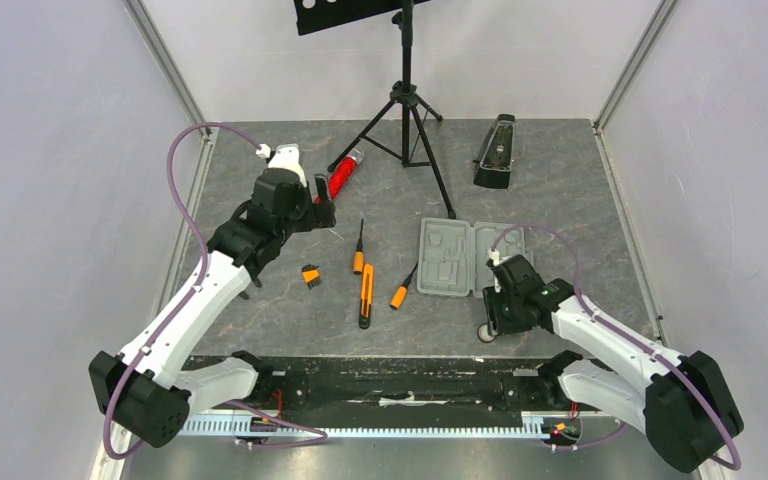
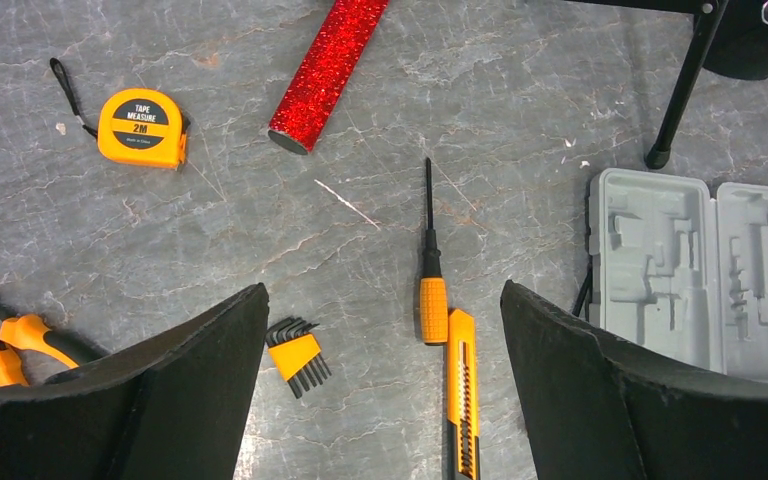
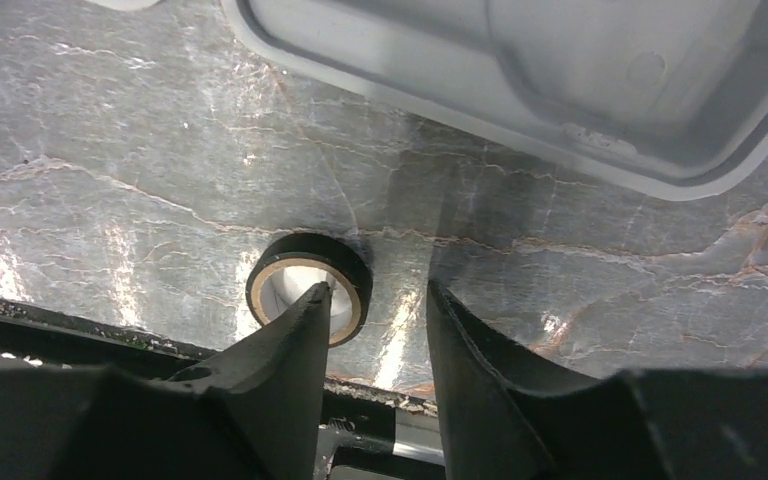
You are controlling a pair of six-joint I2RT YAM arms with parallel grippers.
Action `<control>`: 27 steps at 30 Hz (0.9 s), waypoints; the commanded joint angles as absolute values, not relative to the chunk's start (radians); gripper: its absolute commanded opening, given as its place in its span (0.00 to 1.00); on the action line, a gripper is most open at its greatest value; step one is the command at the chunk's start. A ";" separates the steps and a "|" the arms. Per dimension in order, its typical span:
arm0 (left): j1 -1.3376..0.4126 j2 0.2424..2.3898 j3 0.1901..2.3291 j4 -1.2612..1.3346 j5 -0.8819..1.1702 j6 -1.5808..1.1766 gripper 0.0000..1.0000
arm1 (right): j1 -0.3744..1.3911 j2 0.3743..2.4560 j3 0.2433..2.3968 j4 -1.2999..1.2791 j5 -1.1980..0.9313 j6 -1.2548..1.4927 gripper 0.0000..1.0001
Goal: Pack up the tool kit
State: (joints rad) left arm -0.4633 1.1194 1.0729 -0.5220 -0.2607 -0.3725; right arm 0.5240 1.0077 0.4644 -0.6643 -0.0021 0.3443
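Observation:
The tool kit's grey case (image 1: 463, 258) lies open on the table, its moulded recesses empty. To its left lie two screwdrivers (image 1: 358, 248) (image 1: 403, 290), a knife (image 1: 366, 295) and a hex key set (image 1: 310, 275). My left gripper (image 2: 384, 290) hangs open above them. Its view shows the tape measure (image 2: 142, 127), pliers (image 2: 15, 345), hex key set (image 2: 295, 355), screwdriver (image 2: 430, 270), knife (image 2: 462, 390) and case (image 2: 705, 275). My right gripper (image 3: 377, 288) is low near the table's front edge. One finger (image 3: 300, 340) sits in the hole of a black tape roll (image 3: 355, 268). The other finger stands apart from the roll, with a gap.
A red glittery cylinder (image 1: 344, 175) lies behind the left gripper. A black tripod stand (image 1: 407, 110) stands at the back centre, one foot near the case. A black metronome (image 1: 496, 150) is at the back right. The table's front edge (image 3: 390, 385) is just under the right fingers.

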 commanded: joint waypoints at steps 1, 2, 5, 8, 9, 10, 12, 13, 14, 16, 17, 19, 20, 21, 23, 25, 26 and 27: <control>-0.453 1.129 1.070 -0.485 -0.260 -0.345 0.91 | 0.528 1.014 0.442 -0.620 0.005 0.357 0.38; -0.452 1.132 1.071 -0.485 -0.255 -0.346 0.91 | 0.528 1.015 0.442 -0.618 0.005 0.359 0.34; -0.449 1.135 1.070 -0.481 -0.238 -0.352 0.91 | 0.528 1.005 0.451 -0.608 0.006 0.358 0.17; -0.448 1.140 1.068 -0.472 -0.207 -0.358 0.91 | 0.527 0.987 0.471 -0.585 0.002 0.360 0.00; -0.448 1.142 1.067 -0.467 -0.190 -0.364 0.91 | 0.528 0.980 0.477 -0.570 0.002 0.360 0.00; -0.448 1.144 1.066 -0.462 -0.172 -0.369 0.91 | 0.527 0.973 0.486 -0.548 0.003 0.359 0.00; -0.448 1.148 1.063 -0.442 -0.116 -0.389 0.91 | 0.528 0.960 0.500 -0.480 -0.043 0.354 0.00; -0.448 1.148 1.062 -0.429 -0.079 -0.402 0.91 | 0.528 0.951 0.503 -0.443 -0.058 0.357 0.00; -0.449 1.149 1.059 -0.411 -0.047 -0.415 0.91 | 0.528 0.944 0.503 -0.388 -0.078 0.361 0.00; -0.449 1.153 1.050 -0.375 0.037 -0.455 0.91 | 0.528 0.930 0.500 -0.274 -0.112 0.382 0.00; -0.450 1.154 1.043 -0.356 0.084 -0.474 0.91 | 0.528 0.925 0.496 -0.202 -0.127 0.397 0.00; -0.449 1.158 1.031 -0.314 0.161 -0.529 0.91 | 0.526 0.917 0.483 -0.052 -0.143 0.426 0.00; -0.449 1.160 1.021 -0.289 0.202 -0.553 0.91 | 0.524 0.916 0.470 0.022 -0.155 0.435 0.00; -0.450 1.161 1.009 -0.256 0.236 -0.582 0.91 | 0.521 0.915 0.457 0.122 -0.163 0.446 0.00; -0.451 1.166 0.988 -0.194 0.319 -0.632 0.91 | 0.507 0.922 0.430 0.291 -0.209 0.468 0.00; -0.453 1.176 0.964 -0.118 0.388 -0.681 0.91 | 0.489 0.941 0.406 0.469 -0.268 0.508 0.00; -0.458 1.182 0.953 -0.078 0.425 -0.700 0.91 | 0.474 0.954 0.394 0.569 -0.302 0.543 0.00; -0.463 1.188 0.942 -0.032 0.464 -0.722 0.91 | 0.460 0.974 0.385 0.670 -0.354 0.579 0.00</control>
